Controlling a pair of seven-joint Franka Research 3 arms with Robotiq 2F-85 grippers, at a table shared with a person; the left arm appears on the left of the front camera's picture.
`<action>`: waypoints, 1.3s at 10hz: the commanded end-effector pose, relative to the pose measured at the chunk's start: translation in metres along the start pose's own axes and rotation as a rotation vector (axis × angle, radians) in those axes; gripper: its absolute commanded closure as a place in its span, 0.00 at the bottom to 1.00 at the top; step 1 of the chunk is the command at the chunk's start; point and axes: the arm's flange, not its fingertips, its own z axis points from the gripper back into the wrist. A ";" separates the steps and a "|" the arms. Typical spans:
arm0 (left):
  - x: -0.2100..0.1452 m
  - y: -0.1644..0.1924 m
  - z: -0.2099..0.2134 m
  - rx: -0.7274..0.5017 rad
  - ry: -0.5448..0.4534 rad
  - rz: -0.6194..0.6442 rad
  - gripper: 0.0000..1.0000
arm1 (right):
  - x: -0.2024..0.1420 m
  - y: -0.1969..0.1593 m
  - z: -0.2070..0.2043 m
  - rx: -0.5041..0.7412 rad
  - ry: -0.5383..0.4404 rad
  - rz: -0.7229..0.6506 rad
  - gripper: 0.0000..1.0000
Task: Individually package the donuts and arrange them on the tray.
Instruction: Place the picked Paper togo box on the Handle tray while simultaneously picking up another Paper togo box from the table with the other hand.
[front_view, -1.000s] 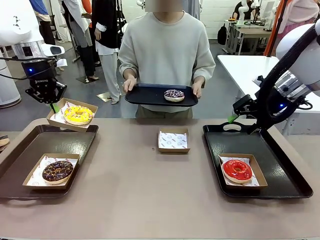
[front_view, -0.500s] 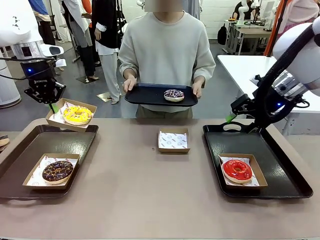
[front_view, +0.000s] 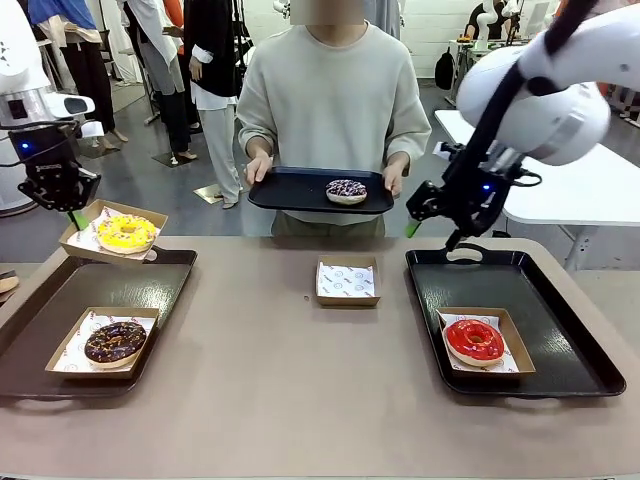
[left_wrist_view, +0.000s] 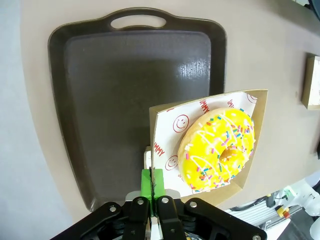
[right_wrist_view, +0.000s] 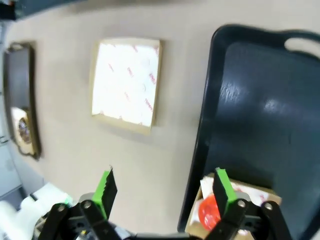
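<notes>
Chocolate donut (front_view: 115, 342) and red donut (front_view: 474, 340) are placed; my left hand (left_wrist_view: 151, 181) grips the yellow donut (left_wrist_view: 205, 161) by its box (left_wrist_view: 167, 125) above the tray (left_wrist_view: 110, 95); my right hand (right_wrist_view: 164, 186) is open; purple donut (front_view: 347, 189) unboxed.

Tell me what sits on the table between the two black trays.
A single shallow cardboard box lined with white printed paper, with no donut in it, sits on the table between the left tray and the right tray, as the front view shows.
</notes>
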 end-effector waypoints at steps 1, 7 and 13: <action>0.006 0.012 -0.016 -0.029 -0.028 -0.020 0.99 | 0.028 0.025 -0.013 -0.099 0.021 -0.007 0.00; 0.042 0.010 -0.056 0.099 -0.035 -0.008 0.99 | 0.062 0.078 -0.084 -0.240 0.069 0.049 0.00; 0.040 0.013 -0.063 0.072 -0.024 -0.027 0.99 | 0.053 0.074 -0.089 -0.212 0.072 0.070 0.00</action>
